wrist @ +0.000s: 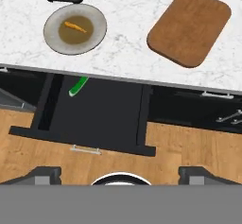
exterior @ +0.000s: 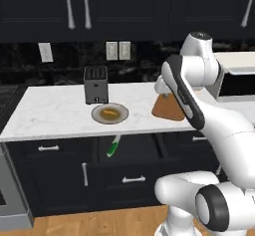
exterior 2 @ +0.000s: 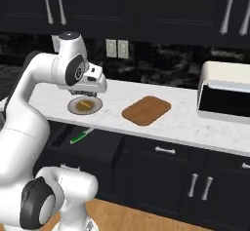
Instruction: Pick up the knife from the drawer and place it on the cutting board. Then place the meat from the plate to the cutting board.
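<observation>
The wide dark drawer (wrist: 80, 140) stands pulled open below the counter. In it lies the knife (wrist: 78, 86), its green handle showing and its blade hidden under the counter edge; it also shows as the knife (exterior: 113, 146) and the knife (exterior 2: 80, 136). On the counter, the plate (wrist: 97, 38) carries the orange meat strip (wrist: 75, 27). The cutting board (wrist: 189, 27) lies bare to its right. My gripper (wrist: 120, 173) is open, high above the drawer, holding nothing. From the side, the gripper (exterior 2: 89, 94) hangs near the plate (exterior 2: 73, 109).
A dark toaster (exterior: 95, 84) stands behind the plate. A white box-like appliance (exterior 2: 224, 98) sits at the counter's right end. Closed dark cabinets with silver handles (exterior: 48, 148) flank the drawer. Wooden floor (wrist: 189, 147) lies below.
</observation>
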Controlling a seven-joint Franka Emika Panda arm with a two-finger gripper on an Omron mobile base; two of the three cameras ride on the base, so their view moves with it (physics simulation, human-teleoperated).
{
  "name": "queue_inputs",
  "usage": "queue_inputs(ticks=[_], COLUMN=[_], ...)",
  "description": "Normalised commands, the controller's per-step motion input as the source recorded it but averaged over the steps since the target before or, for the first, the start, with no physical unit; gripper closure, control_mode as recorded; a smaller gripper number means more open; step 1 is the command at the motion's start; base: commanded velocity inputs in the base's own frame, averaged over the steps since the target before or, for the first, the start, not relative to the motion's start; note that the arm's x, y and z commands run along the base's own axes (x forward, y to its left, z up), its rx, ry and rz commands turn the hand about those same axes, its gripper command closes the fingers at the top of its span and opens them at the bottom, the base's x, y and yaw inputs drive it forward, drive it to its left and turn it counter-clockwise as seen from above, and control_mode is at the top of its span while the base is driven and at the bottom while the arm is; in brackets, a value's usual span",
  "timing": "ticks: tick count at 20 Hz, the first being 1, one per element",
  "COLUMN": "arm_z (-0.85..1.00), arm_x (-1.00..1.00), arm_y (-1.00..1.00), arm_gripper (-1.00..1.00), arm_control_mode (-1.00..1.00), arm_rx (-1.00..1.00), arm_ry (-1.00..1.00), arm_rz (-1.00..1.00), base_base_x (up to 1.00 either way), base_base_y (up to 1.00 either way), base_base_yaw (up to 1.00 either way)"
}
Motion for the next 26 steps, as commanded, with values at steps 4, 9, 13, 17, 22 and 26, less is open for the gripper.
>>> queue_inputs(ticks=[4,9,13,17,22,26], arm_z=[0.0,0.0,0.0,0.0,0.0,0.0], arm_x=[0.0,0.0,0.0,0.0,0.0,0.0], arm_y=[0.0,0.0,0.0,0.0,0.0,0.0], arm_gripper=[-1.0,-1.0,-1.0,-1.0,-1.0,-1.0], arm_control_mode=[1.0,1.0,1.0,1.0,1.0,1.0], arm_rx=[0.0,0.0,0.0,0.0,0.0,0.0], arm_ry=[0.0,0.0,0.0,0.0,0.0,0.0], arm_rz=[0.0,0.0,0.0,0.0,0.0,0.0], base_base_x=[0.32,0.51,0.53,0.15,0.04,0.27], base_base_y=[-1.0,-0.77,-0.19,-0.16,-0.4,-0.55], base_base_yaw=[0.15,0.22,0.28,0.28,0.28,0.3])
